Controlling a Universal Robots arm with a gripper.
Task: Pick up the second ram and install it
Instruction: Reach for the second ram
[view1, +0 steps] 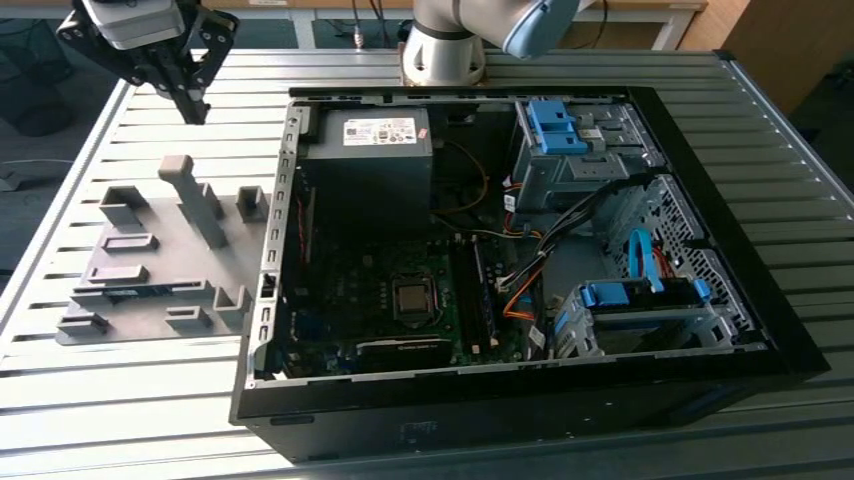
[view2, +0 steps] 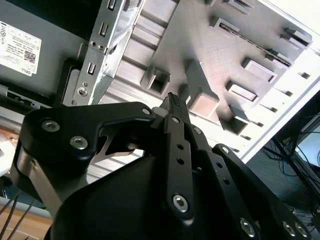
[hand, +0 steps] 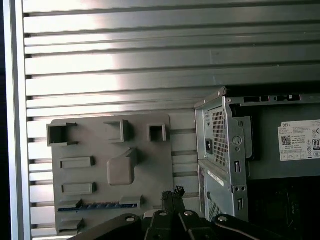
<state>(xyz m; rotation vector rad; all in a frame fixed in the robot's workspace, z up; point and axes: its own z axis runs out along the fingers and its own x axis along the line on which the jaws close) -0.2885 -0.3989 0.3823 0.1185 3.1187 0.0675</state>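
Observation:
The second ram (hand: 97, 205) is a thin blue-green strip lying on edge in a slot of the grey holder plate (hand: 100, 145). In the exterior view the same ram (view1: 144, 291) sits near the front of the holder plate (view1: 147, 215), on that view's left. My gripper (view1: 195, 113) hangs in the air above the far left of the table, beyond the plate's far end and well away from the ram. Its fingertips (hand: 172, 192) are pressed together with nothing between them. In the second wrist view my gripper (view2: 173, 100) points down at the plate's upright blocks.
An open computer case (view1: 287, 200) lies just right of the holder plate in the exterior view. It holds a power supply (view1: 380, 150), a motherboard (view1: 400, 290), loose cables and blue drive brackets (view1: 554, 125). The arm's base (view1: 447, 50) stands behind the case on the slatted metal table (view1: 134, 400).

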